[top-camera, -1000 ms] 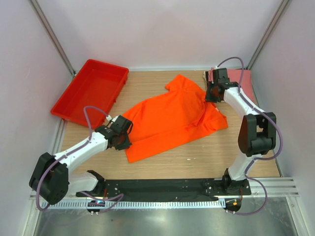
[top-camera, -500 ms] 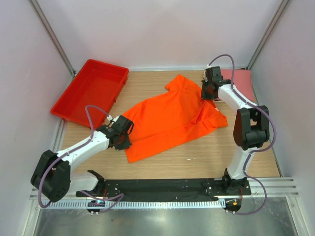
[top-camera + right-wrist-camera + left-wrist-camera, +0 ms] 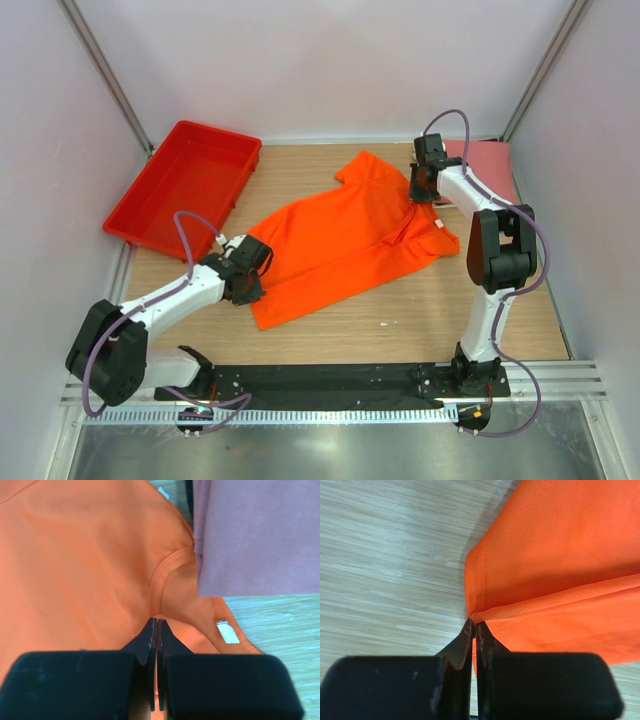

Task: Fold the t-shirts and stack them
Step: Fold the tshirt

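Observation:
The orange t-shirt (image 3: 345, 240) lies spread and rumpled across the middle of the table. My left gripper (image 3: 250, 275) is shut on its near left hem corner; in the left wrist view the gripper (image 3: 475, 626) pinches the orange hem (image 3: 530, 615) between its tips. My right gripper (image 3: 421, 186) is shut on the shirt near the collar; in the right wrist view the gripper (image 3: 157, 623) grips a fold beside the neck seam, with the white label (image 3: 227, 631) to its right. The folded pink t-shirt (image 3: 487, 165) lies at the back right, and it also shows in the right wrist view (image 3: 255, 530).
A red plastic tray (image 3: 150, 195) stands at the back left, partly over the table's edge. Bare wood (image 3: 400, 320) shows in front of the shirt. White walls and slanted metal posts close in the back and sides.
My right gripper has moved slightly left, still at the orange shirt's collar area. My left gripper has shifted slightly, and the hem corner has moved with it.

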`<move>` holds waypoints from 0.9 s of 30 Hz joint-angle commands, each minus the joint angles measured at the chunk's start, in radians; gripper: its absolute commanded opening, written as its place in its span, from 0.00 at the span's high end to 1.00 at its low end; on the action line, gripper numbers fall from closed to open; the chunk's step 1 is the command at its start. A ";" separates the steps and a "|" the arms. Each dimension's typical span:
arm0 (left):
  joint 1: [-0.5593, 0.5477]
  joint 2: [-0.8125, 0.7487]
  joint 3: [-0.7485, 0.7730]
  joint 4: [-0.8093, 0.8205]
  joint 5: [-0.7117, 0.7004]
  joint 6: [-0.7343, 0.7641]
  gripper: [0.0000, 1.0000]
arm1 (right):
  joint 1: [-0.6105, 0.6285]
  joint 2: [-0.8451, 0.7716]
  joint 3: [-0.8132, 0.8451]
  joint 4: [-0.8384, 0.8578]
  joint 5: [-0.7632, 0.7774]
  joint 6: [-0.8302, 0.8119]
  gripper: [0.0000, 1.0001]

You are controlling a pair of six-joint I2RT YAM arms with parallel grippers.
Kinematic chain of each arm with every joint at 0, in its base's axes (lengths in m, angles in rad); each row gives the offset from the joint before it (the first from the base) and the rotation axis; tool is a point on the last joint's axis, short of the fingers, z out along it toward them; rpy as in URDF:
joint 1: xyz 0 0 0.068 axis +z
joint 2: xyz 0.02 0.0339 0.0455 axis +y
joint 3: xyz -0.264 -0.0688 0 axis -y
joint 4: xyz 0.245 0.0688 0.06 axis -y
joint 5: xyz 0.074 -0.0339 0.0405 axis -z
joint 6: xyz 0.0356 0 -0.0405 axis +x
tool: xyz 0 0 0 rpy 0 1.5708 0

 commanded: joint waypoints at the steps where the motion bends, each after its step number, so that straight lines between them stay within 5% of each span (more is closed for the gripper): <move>1: -0.002 0.017 0.038 -0.003 -0.045 0.001 1.00 | 0.004 -0.011 0.048 0.003 0.075 0.024 0.99; 10: -0.002 0.051 0.061 -0.007 -0.061 0.011 0.97 | 0.004 0.001 0.077 0.024 -0.011 0.066 0.96; 12: -0.002 0.057 0.082 -0.016 -0.068 0.014 0.87 | 0.004 0.003 0.089 0.034 -0.077 0.063 0.94; 13: -0.002 0.059 0.090 -0.032 -0.070 0.017 0.72 | 0.006 0.003 0.114 0.029 -0.101 0.060 0.91; 15: -0.001 0.057 0.115 -0.068 -0.081 0.018 0.55 | 0.004 0.003 0.143 -0.012 -0.110 0.073 0.74; 18: -0.002 0.011 0.136 -0.084 -0.088 0.029 0.45 | 0.004 -0.039 0.151 -0.109 -0.016 0.177 0.58; 22: -0.012 -0.048 0.136 -0.007 0.058 0.080 0.44 | 0.003 -0.160 0.012 -0.184 0.039 0.306 0.49; 27: -0.041 -0.050 0.061 0.160 0.238 0.054 0.46 | -0.057 -0.328 -0.179 -0.177 0.055 0.406 0.55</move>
